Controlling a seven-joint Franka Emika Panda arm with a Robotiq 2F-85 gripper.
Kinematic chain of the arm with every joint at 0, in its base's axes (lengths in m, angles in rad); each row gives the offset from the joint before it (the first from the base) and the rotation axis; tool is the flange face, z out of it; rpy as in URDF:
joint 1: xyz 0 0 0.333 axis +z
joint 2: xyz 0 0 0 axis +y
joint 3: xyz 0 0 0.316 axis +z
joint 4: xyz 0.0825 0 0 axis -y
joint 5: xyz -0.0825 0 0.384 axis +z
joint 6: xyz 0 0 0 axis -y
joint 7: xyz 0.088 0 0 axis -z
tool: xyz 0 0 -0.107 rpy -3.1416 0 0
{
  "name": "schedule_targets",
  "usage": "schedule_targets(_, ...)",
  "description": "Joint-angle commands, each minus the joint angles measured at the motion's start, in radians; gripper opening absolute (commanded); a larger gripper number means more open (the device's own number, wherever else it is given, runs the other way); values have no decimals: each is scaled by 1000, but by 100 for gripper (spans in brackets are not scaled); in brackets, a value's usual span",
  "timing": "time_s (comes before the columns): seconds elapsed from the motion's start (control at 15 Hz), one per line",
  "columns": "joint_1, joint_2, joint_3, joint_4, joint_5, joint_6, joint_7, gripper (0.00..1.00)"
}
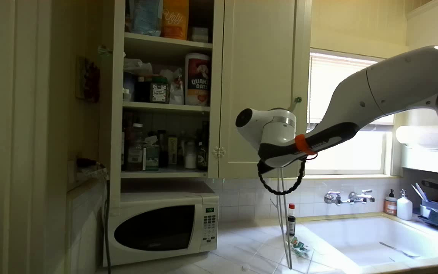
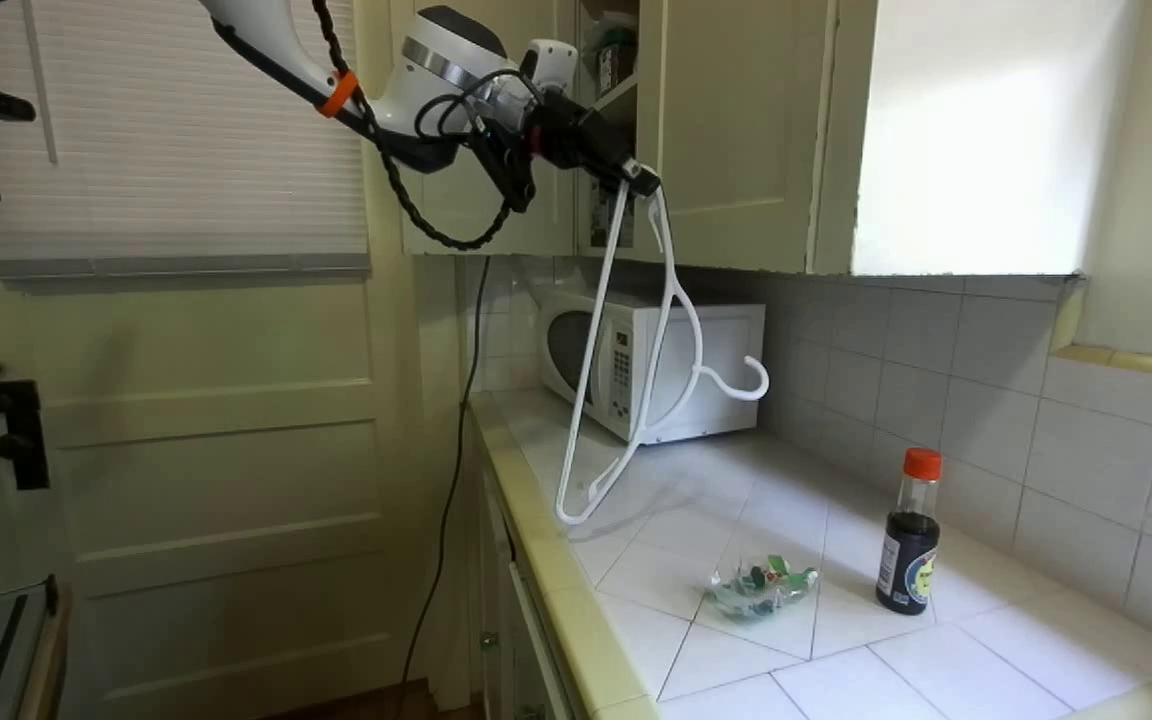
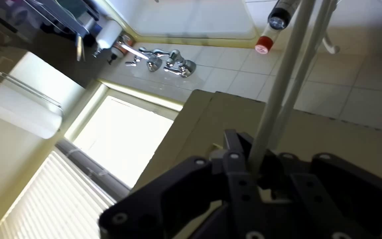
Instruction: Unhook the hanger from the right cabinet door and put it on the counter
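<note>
The white hanger (image 2: 593, 340) hangs down on its side from my gripper (image 2: 641, 180), with its hook free and pointing toward the wall. In an exterior view the hanger (image 1: 289, 262) shows edge-on, and the arm hides the gripper there. In the wrist view my gripper (image 3: 252, 142) is shut on a corner of the hanger (image 3: 281, 83). The right cabinet door (image 1: 261, 76) is shut, behind the wrist; the hanger is off it. The pale tiled counter (image 2: 866, 690) lies below. I cannot tell whether the hanger's low end touches the counter (image 1: 238, 243).
A white microwave (image 1: 154, 224) stands on the counter below open shelves (image 1: 165, 107). A dark sauce bottle (image 2: 908, 560) with a red cap and a clear crumpled plastic packet (image 2: 761, 588) sit on the counter. The sink (image 1: 378, 243) and wall faucet (image 1: 350, 198) are beside them.
</note>
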Motion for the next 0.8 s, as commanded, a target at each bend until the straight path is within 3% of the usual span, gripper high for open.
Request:
schedule_targets(0.0,-42,-6,-30,-62,15,173,-135,2)
schedule_targets(0.27,-88,-27,-70,-135,21,322,-318,2)
schedule_targets(0.47,-91,-13,-89,-139,-33,294,-396,2)
schedule_targets(0.73,-54,18,-72,-113,-219,203,-409,2)
